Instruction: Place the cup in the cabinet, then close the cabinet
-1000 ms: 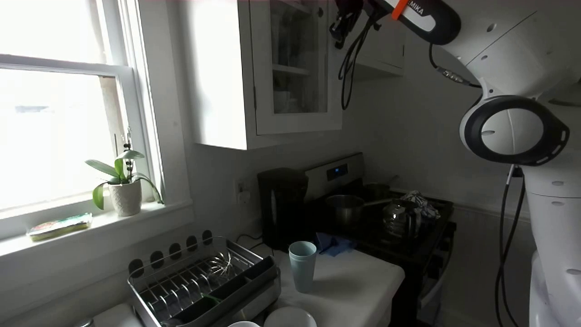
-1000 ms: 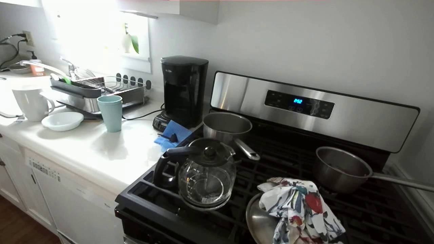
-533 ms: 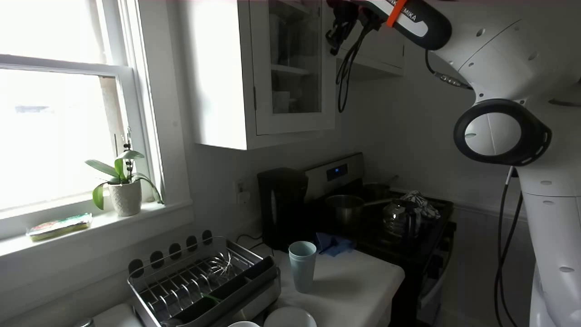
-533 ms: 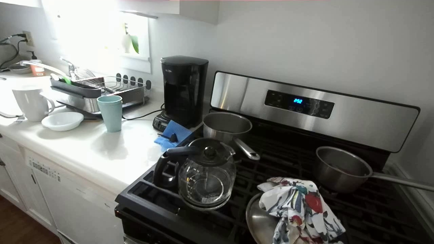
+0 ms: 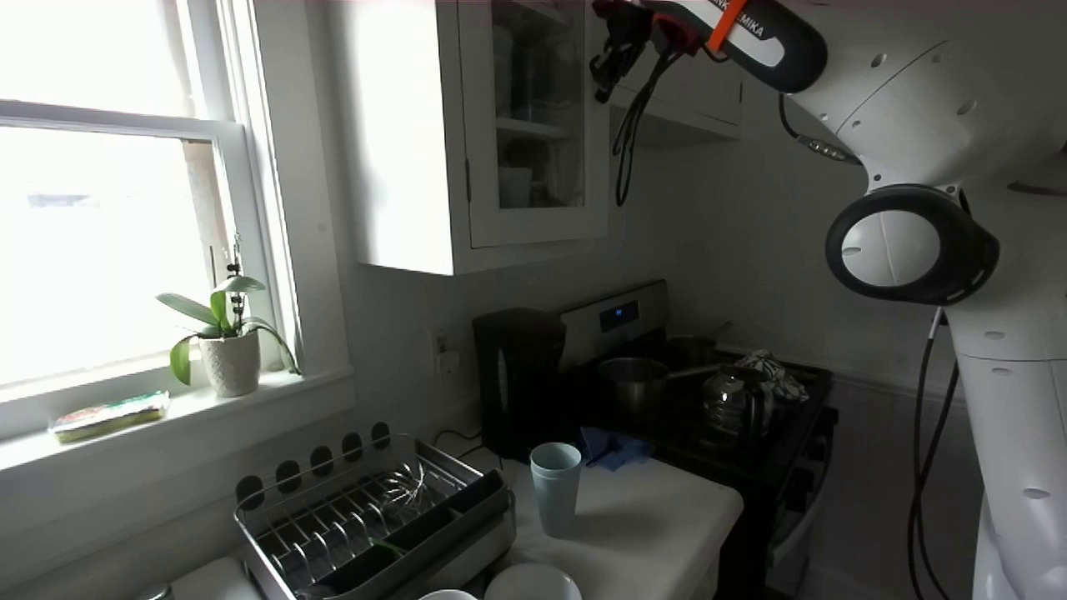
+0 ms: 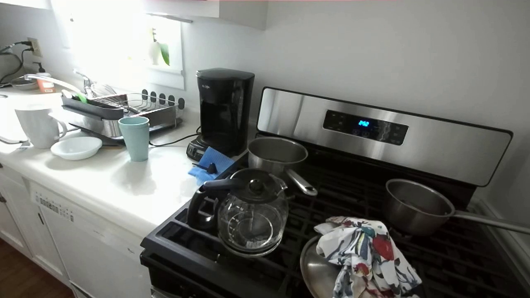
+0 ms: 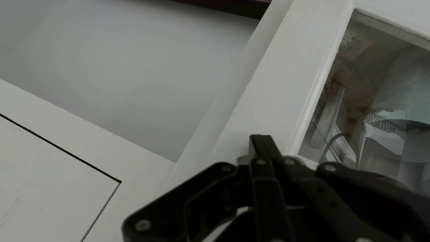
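The white cabinet (image 5: pixel 467 260) hangs on the wall in an exterior view. Its glass-paned door (image 5: pixel 538 225) stands nearly flush and looks slightly ajar. My gripper (image 5: pixel 600 90) is at the door's free edge. In the wrist view my gripper (image 7: pixel 263 144) is shut with its fingertips together, empty, at the white door frame (image 7: pixel 272 87); contact is likely but cannot be told for certain. Behind the glass on the lower shelf stands a pale cylindrical shape (image 5: pixel 514 187); I cannot tell if it is the cup. A pale teal-blue cup (image 5: pixel 556 492) stands on the counter.
A dish rack (image 5: pixel 383 525), a white bowl (image 6: pixel 76 148), a white mug (image 6: pixel 37 127) and a coffee maker (image 6: pixel 225 107) stand on the counter. The stove holds a glass carafe (image 6: pixel 252 223), two pots and a cloth (image 6: pixel 368 252). A solid-door cabinet (image 5: pixel 696 79) adjoins the glass-doored one.
The arm and gripper have moved left and slightly down in an exterior view. The glass door's free edge has swung left, toward the cabinet. The counter and stove things have not moved.
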{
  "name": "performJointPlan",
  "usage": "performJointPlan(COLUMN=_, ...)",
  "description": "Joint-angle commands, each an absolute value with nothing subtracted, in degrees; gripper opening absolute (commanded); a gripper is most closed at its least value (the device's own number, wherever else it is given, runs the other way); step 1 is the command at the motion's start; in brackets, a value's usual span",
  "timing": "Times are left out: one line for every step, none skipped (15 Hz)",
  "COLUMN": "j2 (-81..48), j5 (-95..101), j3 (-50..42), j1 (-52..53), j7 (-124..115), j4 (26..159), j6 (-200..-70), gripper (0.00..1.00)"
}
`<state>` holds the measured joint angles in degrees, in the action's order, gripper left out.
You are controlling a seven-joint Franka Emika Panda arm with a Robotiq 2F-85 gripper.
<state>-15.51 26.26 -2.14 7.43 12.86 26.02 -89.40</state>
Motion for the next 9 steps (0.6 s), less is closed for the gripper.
performJointPlan(j2=-15.53, j5=24.15, j3=-3.14, j1=7.55, j7=12.08, j4=24.09, j6=-87.93, gripper=0.0)
performJointPlan(j2=-14.53, j5=24.7, j3=-3.29, j1=8.02, j7=12.28, j4=24.75, j6=-87.26, gripper=0.0)
performJointPlan(j2=-13.6, j5=24.89, j3=-3.3, j1=8.35, j7=12.43, j4=25.23, j6=-86.1, gripper=0.0)
performJointPlan(j2=-12.71, j5=24.92, j3=-3.22, j1=8.56, j7=12.63, j4=25.46, j6=-85.13, gripper=0.0)
performJointPlan(j2=-11.7, j5=25.1, j3=-3.15, j1=8.79, j7=12.79, j4=25.71, j6=-83.51, gripper=0.0)
performJointPlan(j2=-10.88, j5=25.23, j3=-3.1, j1=8.85, j7=12.79, j4=25.88, j6=-82.14, gripper=0.0)
performJointPlan(j2=-10.17, j5=25.69, j3=-3.16, j1=8.88, j7=12.71, j4=25.87, j6=-80.58, gripper=0.0)
performJointPlan(j2=-9.56, j5=25.11, j3=-2.89, j1=8.55, j7=12.71, j4=25.86, j6=-79.42, gripper=0.0)
performJointPlan(j2=-8.98, j5=25.28, j3=-2.82, j1=8.46, j7=12.38, j4=25.86, j6=-78.2, gripper=0.0)
